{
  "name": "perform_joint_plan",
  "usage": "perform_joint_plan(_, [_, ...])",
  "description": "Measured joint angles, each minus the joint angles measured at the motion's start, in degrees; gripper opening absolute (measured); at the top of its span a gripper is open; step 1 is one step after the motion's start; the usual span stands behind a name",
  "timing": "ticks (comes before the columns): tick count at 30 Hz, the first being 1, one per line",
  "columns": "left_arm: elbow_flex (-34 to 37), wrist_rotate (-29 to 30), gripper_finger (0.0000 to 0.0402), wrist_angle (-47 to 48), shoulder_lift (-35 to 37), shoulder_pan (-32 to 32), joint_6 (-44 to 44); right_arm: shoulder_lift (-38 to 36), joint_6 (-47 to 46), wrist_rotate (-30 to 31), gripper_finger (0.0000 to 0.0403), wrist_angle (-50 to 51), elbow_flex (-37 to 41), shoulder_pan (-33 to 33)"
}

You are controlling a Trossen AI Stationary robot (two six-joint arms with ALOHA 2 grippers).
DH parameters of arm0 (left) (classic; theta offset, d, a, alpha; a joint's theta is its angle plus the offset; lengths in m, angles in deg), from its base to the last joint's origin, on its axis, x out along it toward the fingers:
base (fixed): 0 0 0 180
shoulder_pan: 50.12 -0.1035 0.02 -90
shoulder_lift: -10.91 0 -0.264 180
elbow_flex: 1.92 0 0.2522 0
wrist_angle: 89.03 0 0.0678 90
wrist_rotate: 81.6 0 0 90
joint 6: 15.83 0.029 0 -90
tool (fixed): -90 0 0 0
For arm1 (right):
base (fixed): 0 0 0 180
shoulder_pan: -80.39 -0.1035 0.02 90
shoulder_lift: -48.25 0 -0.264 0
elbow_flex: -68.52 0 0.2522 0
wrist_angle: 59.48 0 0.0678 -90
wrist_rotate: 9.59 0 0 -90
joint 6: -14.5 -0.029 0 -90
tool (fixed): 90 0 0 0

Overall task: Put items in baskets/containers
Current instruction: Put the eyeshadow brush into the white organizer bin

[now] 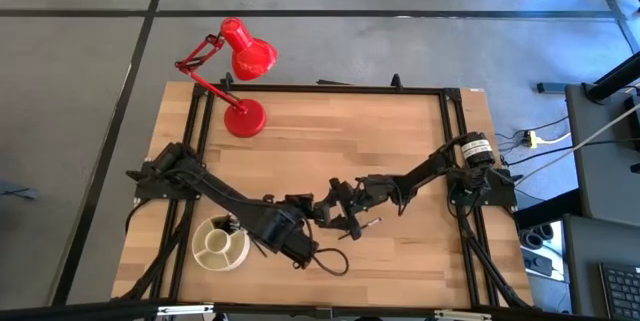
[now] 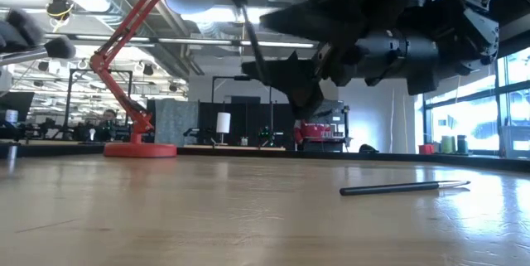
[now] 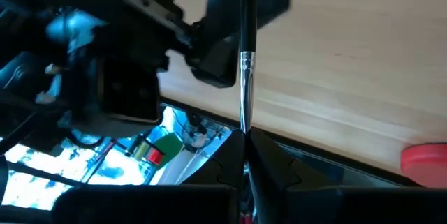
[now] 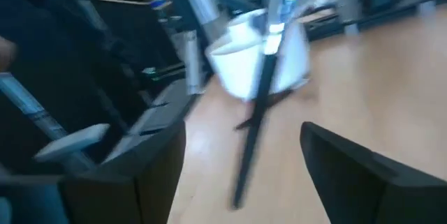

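Makeup brush, mid-handover, above the bench to the right of the white dish.

Brush (image 3: 242,63): thin, stiff, light, slick-handled; likely to roll or pivot; best pinched mid-handle, clear of the bristles. Pinched in left tool (image 3: 246,155), shut narrow on the metal ferrule. Right tool (image 4: 241,175) spread wide beside it, holding nothing. Second brush (image 2: 403,187) flat on bench (image 1: 330,131), further right. Dish (image 1: 220,245) with brushes standing inside.

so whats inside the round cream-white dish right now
The round cream-white divided dish holds a few dark-handled makeup brushes leaning out at its far rim. The left arm covers its right edge, so an exact count is not possible.
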Motion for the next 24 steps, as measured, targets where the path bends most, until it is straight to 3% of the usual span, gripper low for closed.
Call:
perform_joint_plan(7, [0.0, 0.0, 0.0012, -1.0, 0.0, -0.4, 0.0, 0.0, 1.2, 1.3, 0.0217, 0.7, 0.0, -0.1])
perform_joint_plan(16, [-0.1, 0.1, 0.0013, -1.4, 0.0, -0.5, -2.6, 0.0, 1.3, -0.5, 0.0028, 1.5, 0.0, 0.0])
perform_joint_plan(24, [-0.1, -0.2, 0.0052, -4.2, 0.0, -1.0, -17.6, 0.1, 1.8, 0.6, 0.0034, 1.1, 0.0, -0.1])
